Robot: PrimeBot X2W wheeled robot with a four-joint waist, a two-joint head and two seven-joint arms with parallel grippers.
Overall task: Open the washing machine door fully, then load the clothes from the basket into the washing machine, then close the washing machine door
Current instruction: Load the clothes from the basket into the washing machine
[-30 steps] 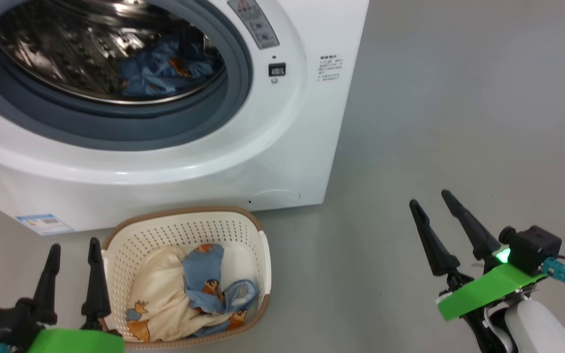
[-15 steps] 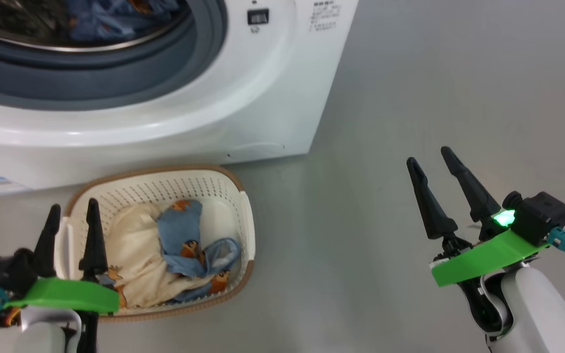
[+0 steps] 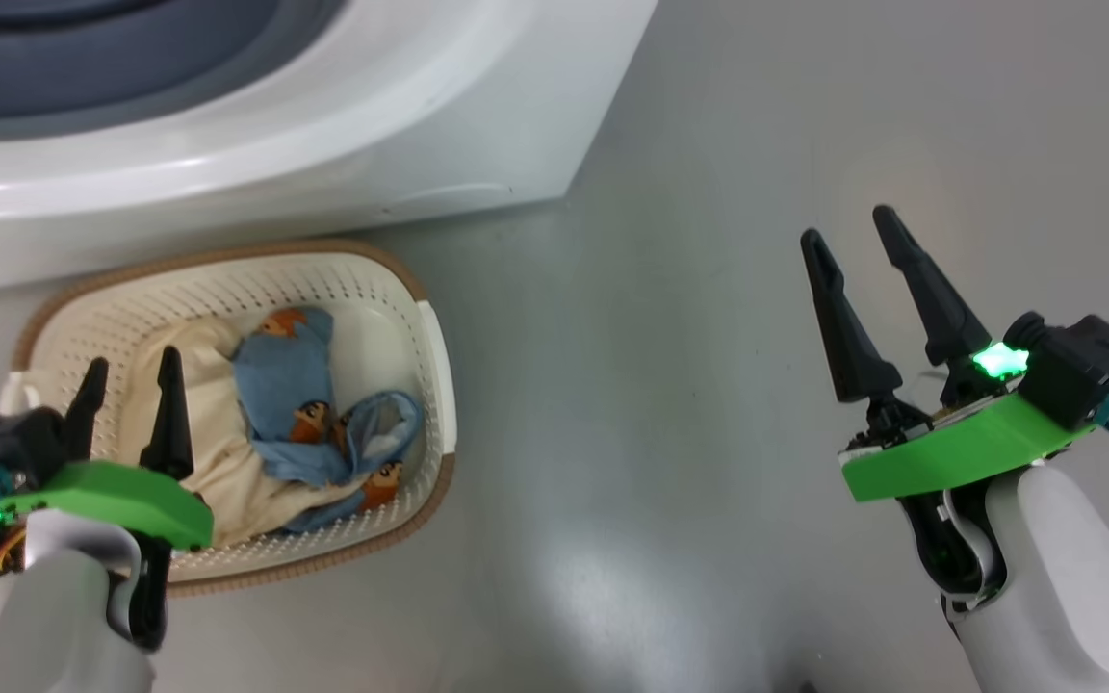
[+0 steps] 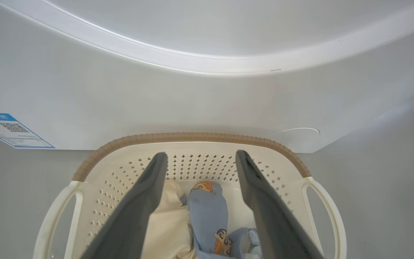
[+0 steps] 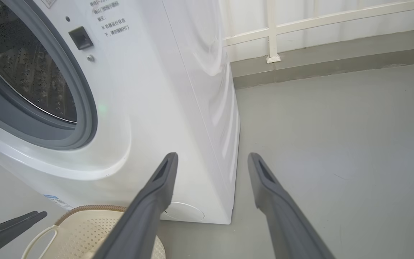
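View tilts down from washing machine to basket; my left jaws, open and empty, now sit over the clothes. Right jaws open, idle. Next: pick.

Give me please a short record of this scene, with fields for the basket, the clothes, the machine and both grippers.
basket: upright on the floor, before the washing machine
clothes: light blue and cream pieces lying inside the basket
washing machine: opening uncovered, steel drum visible
left gripper: open, over the basket, holds nothing
right gripper: open, above the floor, holds nothing
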